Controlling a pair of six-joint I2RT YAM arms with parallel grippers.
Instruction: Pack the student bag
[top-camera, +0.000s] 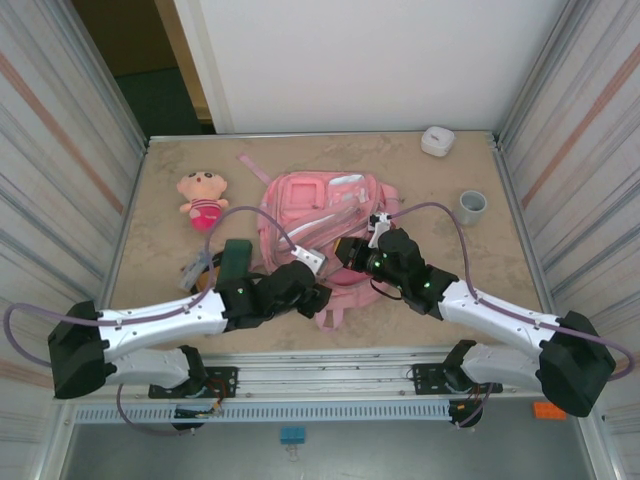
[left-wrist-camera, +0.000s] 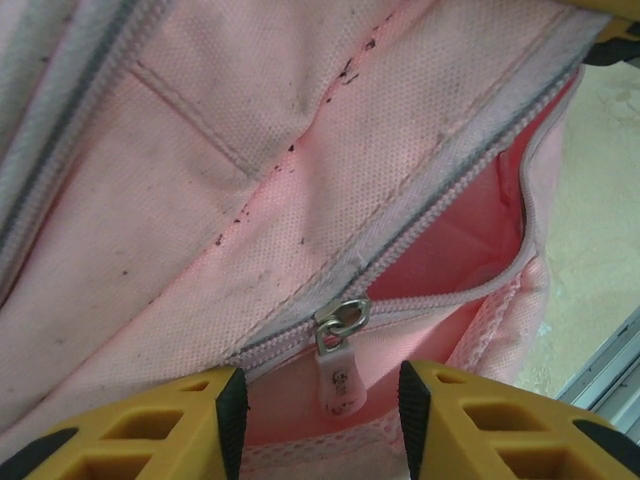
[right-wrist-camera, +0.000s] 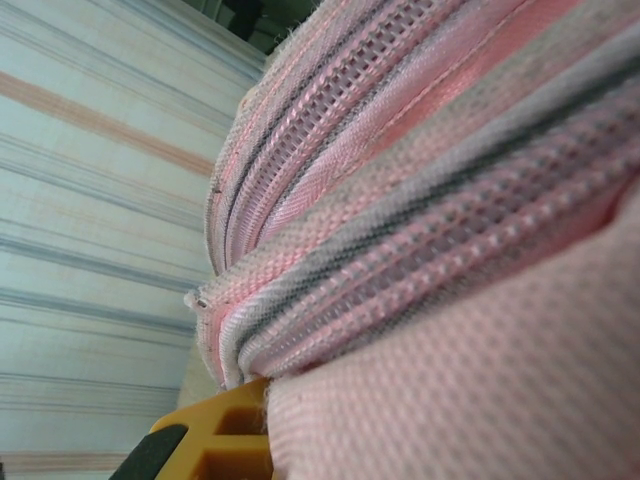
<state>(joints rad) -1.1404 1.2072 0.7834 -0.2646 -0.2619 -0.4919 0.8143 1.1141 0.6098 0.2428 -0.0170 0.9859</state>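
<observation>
- Bag (top-camera: 320, 215) lies in the middle of the table (top-camera: 450, 290), front up. Where are we on grip?
- Left gripper (left-wrist-camera: 320, 400) is at its near edge, jaws apart either side of the zip pull (left-wrist-camera: 337, 375), not on it yet. The pocket behind it gapes partway.
- Right gripper (top-camera: 352, 250)?
- Closed. The bag seam lies right over its finger (right-wrist-camera: 215, 440). We read that as a pinch on a fold of the edge, though we can't see the other finger.
- Handling?
- Soft woven fabric, no frame that we can see. We expect it to sag and slide rather than move as one piece. Looks light.
- So where do we take it?
- Stitched seams and zip tape: thicker, less likely to slip out. We'd skip the flat panels, nothing to bite. The pull is small and floppy, so we want it square between the pads, with the other arm keeping the edge taut.
- Risk?
- Fabric bunches ahead of the slider and we drag the whole bag.
</observation>
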